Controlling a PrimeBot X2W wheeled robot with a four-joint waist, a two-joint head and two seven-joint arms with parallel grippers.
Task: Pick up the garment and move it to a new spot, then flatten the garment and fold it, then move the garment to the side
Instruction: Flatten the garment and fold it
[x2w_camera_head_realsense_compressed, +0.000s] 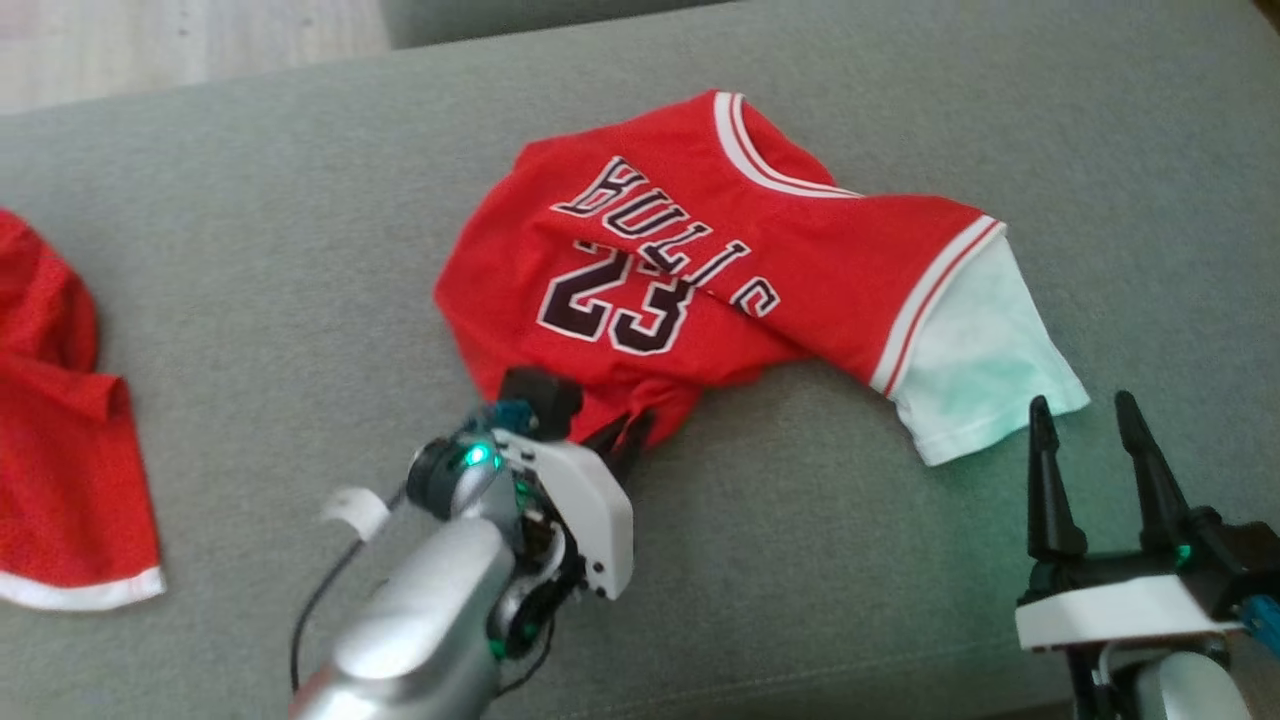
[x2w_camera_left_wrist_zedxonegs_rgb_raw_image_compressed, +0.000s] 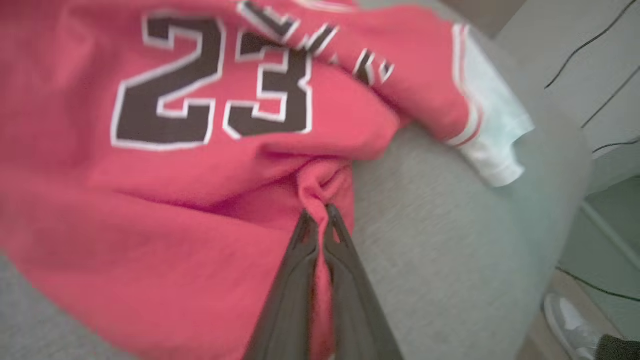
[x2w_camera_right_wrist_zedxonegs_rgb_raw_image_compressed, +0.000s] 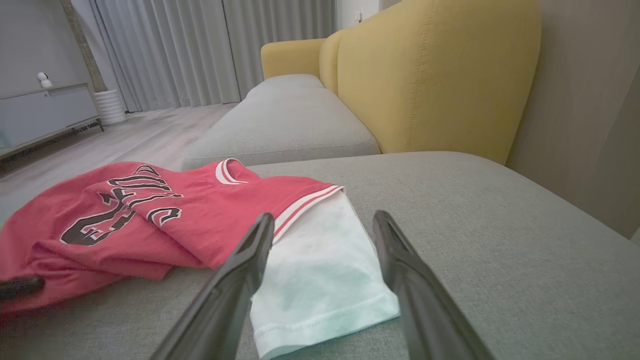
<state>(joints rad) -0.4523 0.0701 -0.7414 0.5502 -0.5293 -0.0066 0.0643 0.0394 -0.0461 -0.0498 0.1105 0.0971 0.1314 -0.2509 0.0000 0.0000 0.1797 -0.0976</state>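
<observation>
The garment (x2w_camera_head_realsense_compressed: 700, 250) is a red Bulls 23 jersey with a white sleeve (x2w_camera_head_realsense_compressed: 985, 350), lying crumpled on the grey sofa cushion (x2w_camera_head_realsense_compressed: 800, 560). My left gripper (x2w_camera_head_realsense_compressed: 625, 440) is at the jersey's near hem, shut on a pinched fold of red cloth; the left wrist view shows the garment (x2w_camera_left_wrist_zedxonegs_rgb_raw_image_compressed: 200, 150) bunched between the closed tips of that gripper (x2w_camera_left_wrist_zedxonegs_rgb_raw_image_compressed: 320, 212). My right gripper (x2w_camera_head_realsense_compressed: 1085, 410) stands open just short of the white sleeve's cuff, empty. In the right wrist view the sleeve (x2w_camera_right_wrist_zedxonegs_rgb_raw_image_compressed: 320, 280) lies between and beyond that gripper's (x2w_camera_right_wrist_zedxonegs_rgb_raw_image_compressed: 322, 220) spread fingers.
Another red cloth with a white hem (x2w_camera_head_realsense_compressed: 60, 450) lies at the cushion's left edge. A yellow sofa back (x2w_camera_right_wrist_zedxonegs_rgb_raw_image_compressed: 430, 75) and a further grey cushion (x2w_camera_right_wrist_zedxonegs_rgb_raw_image_compressed: 290, 120) stand behind. A person's shoe (x2w_camera_left_wrist_zedxonegs_rgb_raw_image_compressed: 570, 320) is on the floor beside the sofa.
</observation>
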